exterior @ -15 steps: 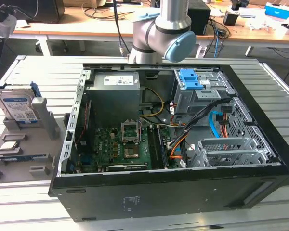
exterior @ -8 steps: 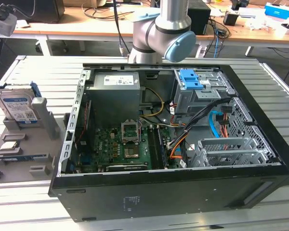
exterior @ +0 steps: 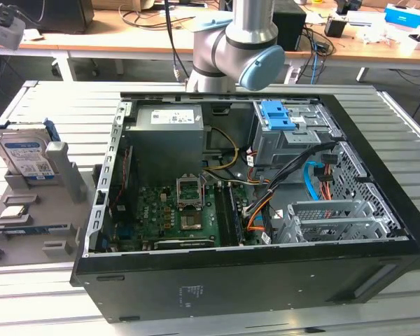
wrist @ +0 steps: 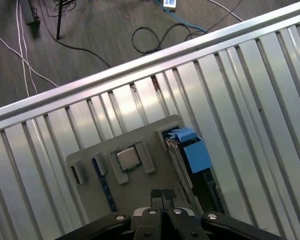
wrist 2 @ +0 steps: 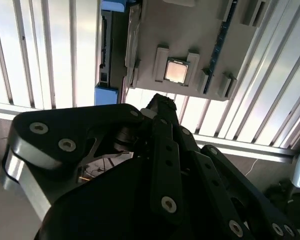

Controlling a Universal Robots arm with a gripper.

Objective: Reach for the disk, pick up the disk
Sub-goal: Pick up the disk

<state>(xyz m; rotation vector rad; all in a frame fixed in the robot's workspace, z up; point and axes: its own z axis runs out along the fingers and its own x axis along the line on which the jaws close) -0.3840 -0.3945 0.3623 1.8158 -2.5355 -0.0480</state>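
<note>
The big black computer case [exterior: 231,287] sits open on the slatted table [exterior: 399,112], away from where the gripper is working. The gray holder [wrist: 155,132] lies right under the gripper [wrist: 162,194], a good way down.

The disk [exterior: 26,155] stands on its edge in a slot of that holder. In the first wrist view it is lower than the gripper and a little off to one side of the fingertips, with its blue rail [wrist: 196,154] facing up. The small square chip [wrist: 127,158] lies flat on the holder, off to the other side of the fingertips.

The gripper's two fingers look pressed together, and there is nothing between them.

I think this is the reaching step, with the disk not yet touched. To do it well, the fingers should open wide while the gripper is high up. Then the gripper should slide over until it is straight above the disk's top edge. One finger should go down each flat side. It should come down slowly and straight, so it does not bump the holder's wall or the chip.
</note>
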